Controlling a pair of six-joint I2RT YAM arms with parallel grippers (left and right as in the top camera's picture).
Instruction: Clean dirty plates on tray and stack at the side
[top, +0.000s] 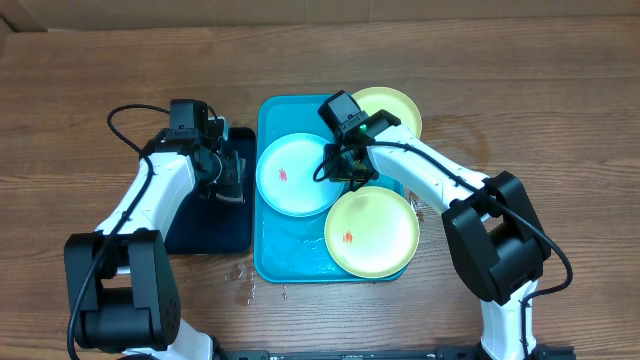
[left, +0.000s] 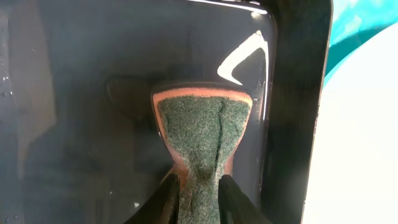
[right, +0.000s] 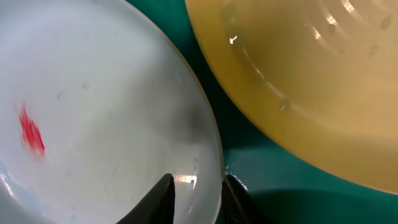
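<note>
A light blue plate (top: 295, 175) with a red smear lies in the turquoise tray (top: 270, 262). My right gripper (top: 345, 170) is at its right rim. In the right wrist view the fingers (right: 166, 199) straddle that plate's (right: 93, 112) edge, one inside and one outside, not yet closed on it. A yellow-green plate (top: 372, 232) with a smear rests on the tray's front right corner. Another yellow-green plate (top: 395, 108) sits at the back right. My left gripper (left: 199, 199) is shut on a green scouring sponge (left: 202, 127) with an orange edge, over the black tray (left: 93, 62).
The black tray (top: 210, 235) lies directly left of the turquoise tray. Water drops spot the wooden table (top: 245, 285) by the tray's front left corner. Bare wood shows at far left and far right.
</note>
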